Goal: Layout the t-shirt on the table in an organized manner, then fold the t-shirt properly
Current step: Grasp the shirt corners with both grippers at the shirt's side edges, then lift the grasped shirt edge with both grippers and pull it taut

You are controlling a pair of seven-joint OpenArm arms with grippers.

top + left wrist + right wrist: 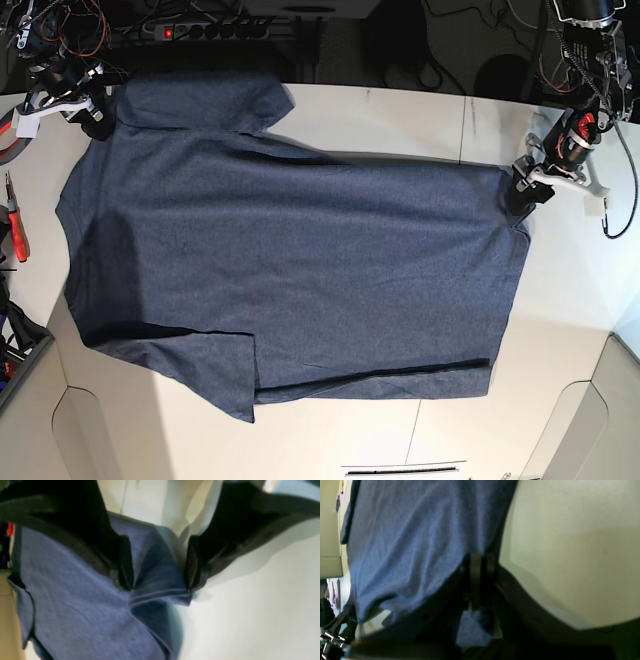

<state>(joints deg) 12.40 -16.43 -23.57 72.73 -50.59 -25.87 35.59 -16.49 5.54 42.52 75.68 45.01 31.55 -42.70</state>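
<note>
T-shirt (290,270), heathered navy, spread flat and plain side up across the white bench (400,120) in the base view; hem toward the view's right, shoulders and collar end toward its left, one sleeve at upper left, the other at lower centre. Left claw (522,190) sits at the upper hem corner on the view's right. Right claw (92,122) sits at the upper left corner, beside the sleeve. Red-handled pliers (14,220) lie at the bench's left edge, apart from the cloth.

Left wrist view: left claw (157,563) stands wide, its two dark fingers (125,562) apart, a raised fold of the t-shirt (75,600) hem corner between them; bare bench (250,610) to the right. Picture is blurred.

Right wrist view: right claw (476,605) is closed, pinching a small tuck of the t-shirt (415,535); the rest of the cloth stretches away above it, with bench (570,555) surface at right.
</note>
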